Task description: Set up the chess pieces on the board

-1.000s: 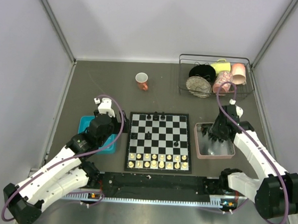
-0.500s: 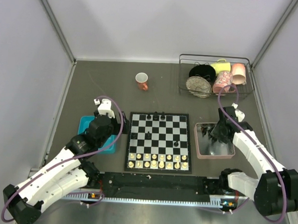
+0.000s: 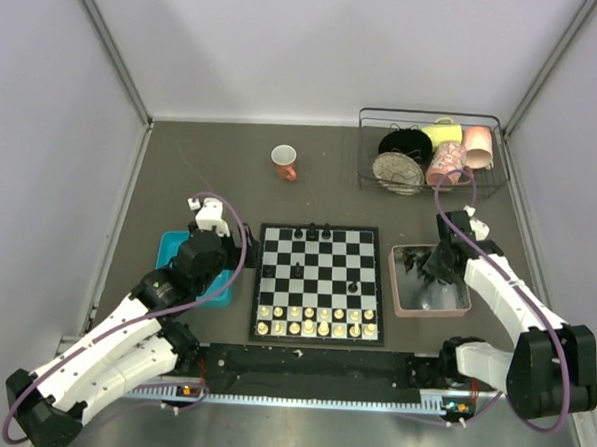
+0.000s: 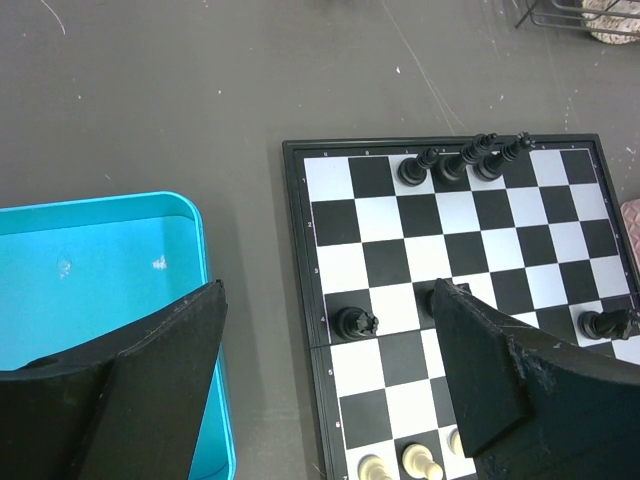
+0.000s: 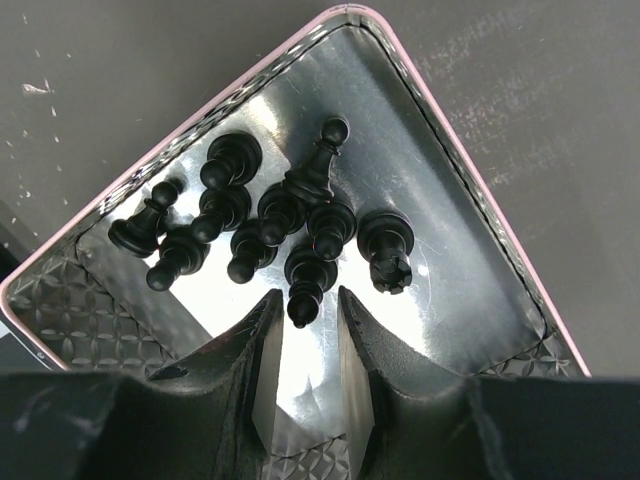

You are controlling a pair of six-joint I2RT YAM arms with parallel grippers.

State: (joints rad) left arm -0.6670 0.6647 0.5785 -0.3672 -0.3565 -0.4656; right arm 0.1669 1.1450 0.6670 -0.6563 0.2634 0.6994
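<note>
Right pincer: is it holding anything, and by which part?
Nothing yet. The right pincer straddles the narrow end of a black chess piece standing in the pink tray, with gaps on both sides.

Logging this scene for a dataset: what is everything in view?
chessboard: one, black and white, table centre
black chess pieces on board: six, three on far row, three mid-board
black chess pieces in tray: about ten, heaped in pink tray
white chess pieces: two rows, cream, board's near edge
pink tray: one, right of board
teal tray: one, left of board
mug: one, orange-red, beyond board
wire rack: one, black, far right, holding cups and bowls
left gripper: open, between teal tray and board
right gripper: part open, straddling a black piece
</note>
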